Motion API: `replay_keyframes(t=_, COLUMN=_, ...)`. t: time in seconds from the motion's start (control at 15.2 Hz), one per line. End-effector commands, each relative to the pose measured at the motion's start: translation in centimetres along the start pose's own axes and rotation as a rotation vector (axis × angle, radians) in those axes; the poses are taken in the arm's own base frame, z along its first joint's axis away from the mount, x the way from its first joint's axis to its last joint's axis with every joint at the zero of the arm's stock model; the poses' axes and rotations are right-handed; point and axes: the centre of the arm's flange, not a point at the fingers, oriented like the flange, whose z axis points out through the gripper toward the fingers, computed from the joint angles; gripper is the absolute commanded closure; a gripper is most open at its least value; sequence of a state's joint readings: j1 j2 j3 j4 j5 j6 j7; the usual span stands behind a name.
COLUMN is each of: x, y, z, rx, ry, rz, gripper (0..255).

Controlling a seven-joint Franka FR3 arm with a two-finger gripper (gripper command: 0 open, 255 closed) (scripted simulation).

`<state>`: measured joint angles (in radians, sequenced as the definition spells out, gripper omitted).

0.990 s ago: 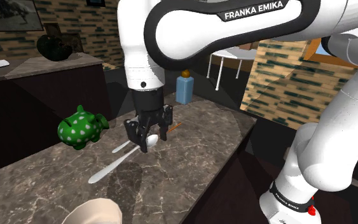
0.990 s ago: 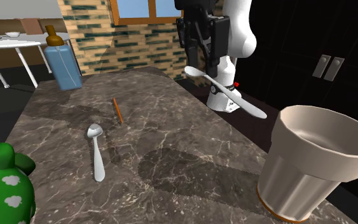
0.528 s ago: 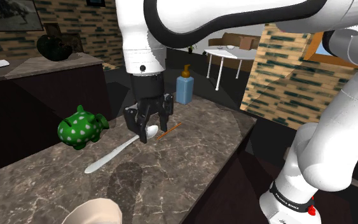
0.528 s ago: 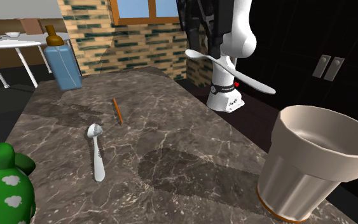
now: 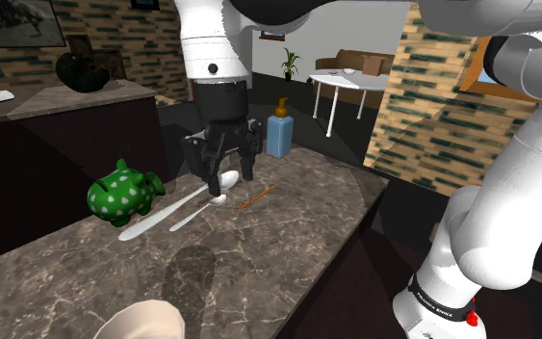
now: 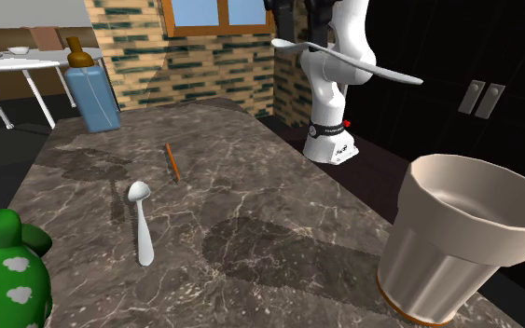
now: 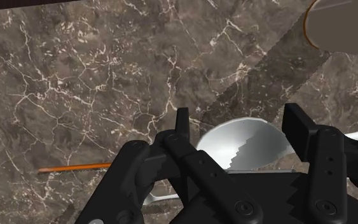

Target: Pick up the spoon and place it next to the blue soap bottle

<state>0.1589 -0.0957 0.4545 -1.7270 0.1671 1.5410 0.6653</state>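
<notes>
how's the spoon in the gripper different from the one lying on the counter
The held spoon is up in the air, clasped at its bowl in the jaws of the gripper; the lying spoon rests flat on the marble counter, with nothing touching it. The held spoon also looks clearly longer than the lying spoon, mostly in the handle. Both are plain silvery grey.

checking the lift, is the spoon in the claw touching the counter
Apart. The second exterior view shows the held spoon up in the air, a clear gap above the counter.
</notes>
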Motion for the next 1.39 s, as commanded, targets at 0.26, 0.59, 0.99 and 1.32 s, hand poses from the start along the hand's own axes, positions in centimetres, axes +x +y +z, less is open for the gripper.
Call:
replay_keyframes(t=0.26, x=-0.6, y=-0.1, z=-3.2, rx=0.000, ry=0.000, rz=0.000, gripper=255)
replay_keyframes(t=0.59, x=-1.0, y=-0.2, z=-5.8, rx=0.000, ry=0.000, rz=0.000, gripper=255)
replay_keyframes(t=0.99, x=0.9, y=6.1, z=-6.4, rx=0.000, ry=0.000, rz=0.000, gripper=255)
replay_keyframes(t=1.32, x=2.9, y=12.4, z=-6.9, rx=0.000, ry=0.000, rz=0.000, gripper=255)
